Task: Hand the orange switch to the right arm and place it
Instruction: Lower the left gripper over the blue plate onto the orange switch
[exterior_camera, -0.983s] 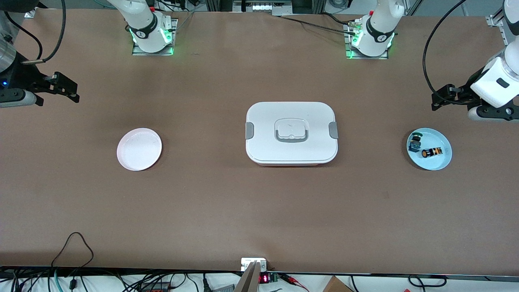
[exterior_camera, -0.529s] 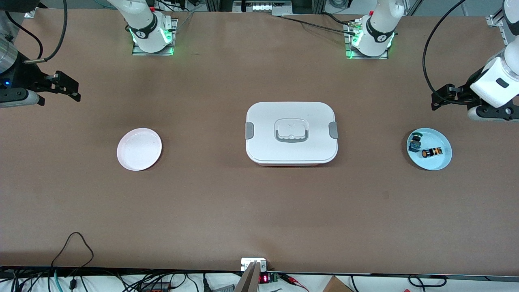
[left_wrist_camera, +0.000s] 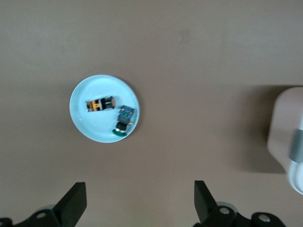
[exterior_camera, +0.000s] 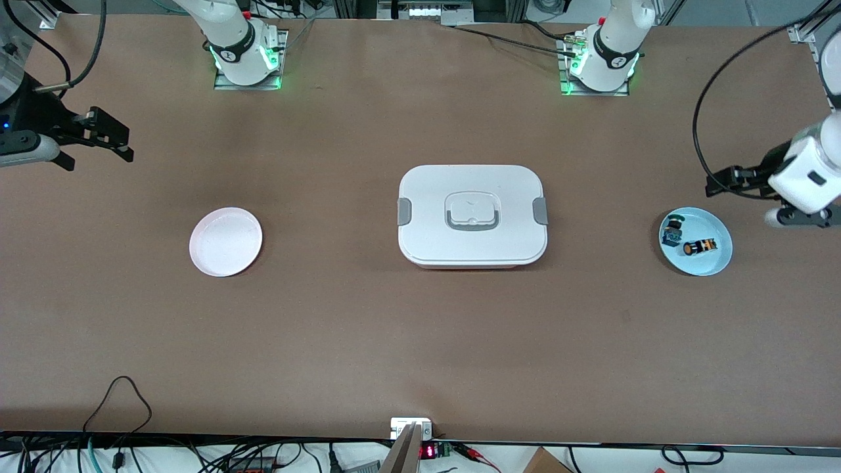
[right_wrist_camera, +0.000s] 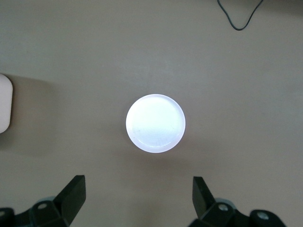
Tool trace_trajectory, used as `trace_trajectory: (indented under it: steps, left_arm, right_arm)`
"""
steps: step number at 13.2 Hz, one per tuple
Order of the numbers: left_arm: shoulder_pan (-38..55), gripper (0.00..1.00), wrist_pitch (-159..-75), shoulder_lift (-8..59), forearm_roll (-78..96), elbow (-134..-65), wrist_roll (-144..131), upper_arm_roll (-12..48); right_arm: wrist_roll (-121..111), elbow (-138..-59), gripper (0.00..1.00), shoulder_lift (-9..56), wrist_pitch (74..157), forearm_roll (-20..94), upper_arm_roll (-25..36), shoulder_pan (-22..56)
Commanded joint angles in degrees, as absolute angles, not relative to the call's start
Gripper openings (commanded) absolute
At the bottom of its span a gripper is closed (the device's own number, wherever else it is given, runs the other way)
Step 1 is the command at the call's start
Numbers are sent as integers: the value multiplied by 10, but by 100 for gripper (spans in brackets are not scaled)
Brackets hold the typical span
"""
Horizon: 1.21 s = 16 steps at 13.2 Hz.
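My left gripper (exterior_camera: 723, 181), fingers spread and empty, has swung closer to the blue plate (exterior_camera: 716, 263) holding the orange switch (exterior_camera: 698, 247); pickup comes next. My right gripper (exterior_camera: 108, 135) waits, fingers spread.

A broad brown table (exterior_camera: 368, 328) fills nearly everything, its matte top evenly lit from above with soft shadows. Green lights (exterior_camera: 272, 66) glow at two metal mounting plates along the farther edge. Along the nearer edge, black cables (exterior_camera: 121, 394) trail over the rim, beside a small red digital readout (exterior_camera: 428, 451).
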<state>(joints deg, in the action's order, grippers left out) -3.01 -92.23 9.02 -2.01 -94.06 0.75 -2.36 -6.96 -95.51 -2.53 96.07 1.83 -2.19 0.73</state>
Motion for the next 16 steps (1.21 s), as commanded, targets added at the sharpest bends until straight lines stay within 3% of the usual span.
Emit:
trace_trajectory:
  steps: [1, 4, 8, 14, 16]
  left_arm:
    - [-82, 100, -911, 152, -23, -917, 13, -23]
    - [-120, 100, -978, 210, -25, -927, 13, -23]
    - [-130, 99, -1121, 212, -29, -1018, 15, -24]
    - [-153, 99, -1403, 222, -31, -1169, 68, -23]
    - [-155, 99, -1455, 242, -31, -1186, 69, -23]
  right_arm:
    - [-63, -950, 100, -15, 966, 21, -22, 10]
    - [-63, -952, 100, -16, 965, 22, -21, 7]
    - [-66, -951, 100, -18, 965, 21, -18, 5]
    - [-74, -948, 100, -19, 963, 18, -15, 2]
    - [-74, -949, 100, -18, 964, 18, -15, 3]
